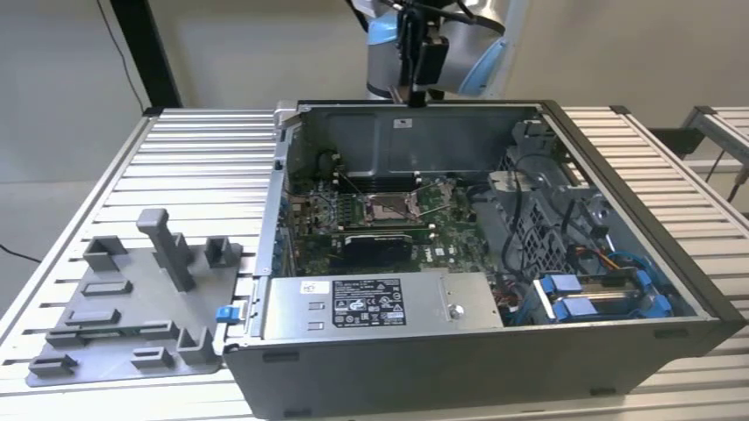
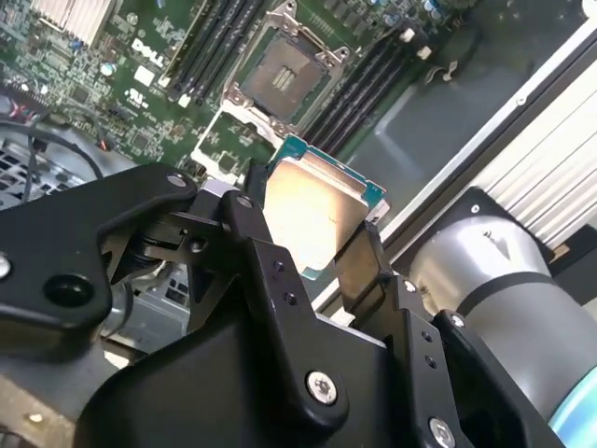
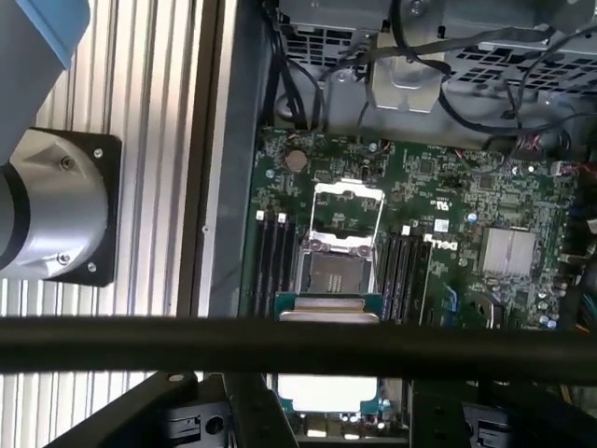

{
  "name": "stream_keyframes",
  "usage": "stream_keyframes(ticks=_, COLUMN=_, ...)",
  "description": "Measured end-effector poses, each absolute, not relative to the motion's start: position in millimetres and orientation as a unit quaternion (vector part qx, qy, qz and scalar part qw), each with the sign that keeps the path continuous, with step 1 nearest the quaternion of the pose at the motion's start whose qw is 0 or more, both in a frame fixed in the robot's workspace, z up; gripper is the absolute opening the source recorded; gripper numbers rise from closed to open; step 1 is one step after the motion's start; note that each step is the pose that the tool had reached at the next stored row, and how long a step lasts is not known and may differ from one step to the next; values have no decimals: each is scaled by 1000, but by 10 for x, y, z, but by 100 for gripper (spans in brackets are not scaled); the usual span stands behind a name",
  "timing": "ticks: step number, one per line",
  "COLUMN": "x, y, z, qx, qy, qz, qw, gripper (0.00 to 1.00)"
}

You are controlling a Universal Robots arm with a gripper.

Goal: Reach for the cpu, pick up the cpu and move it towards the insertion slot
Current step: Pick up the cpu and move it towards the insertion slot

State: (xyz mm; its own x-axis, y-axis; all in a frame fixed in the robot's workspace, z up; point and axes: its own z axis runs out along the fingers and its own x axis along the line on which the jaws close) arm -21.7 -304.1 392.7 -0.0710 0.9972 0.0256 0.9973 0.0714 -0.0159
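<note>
Already the gripper (image 2: 312,238) is clamped on the cpu (image 2: 312,219), its two black fingers (image 2: 247,233) pressing opposite edges of the chip. Held this way, the cpu hangs above the green motherboard (image 2: 121,84), near the insertion slot (image 2: 280,75), whose metal frame stands open.

In the exterior view the slot (image 1: 387,207) sits inside the open computer case (image 1: 690,289), with the arm (image 1: 418,53) over the case's rear wall.

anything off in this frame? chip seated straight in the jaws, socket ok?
Nothing stands out. The gripper holds the cpu squarely by its edges above the open insertion slot, whose frame is flipped up; no visible damage.
</note>
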Motion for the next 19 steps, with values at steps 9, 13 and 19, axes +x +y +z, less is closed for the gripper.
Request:
stream_keyframes(ticks=9, x=-224, y=-3041, z=3887, qx=-719, qy=-694, qz=-4, qw=15, gripper=0)
stream_keyframes(ticks=13, x=-239, y=-3041, z=3863, qx=-725, qy=-689, qz=-4, qw=15, gripper=0)
stream_keyframes(ticks=19, x=-265, y=-3041, z=3846, qx=-725, qy=-689, qz=-4, qw=15, gripper=0)
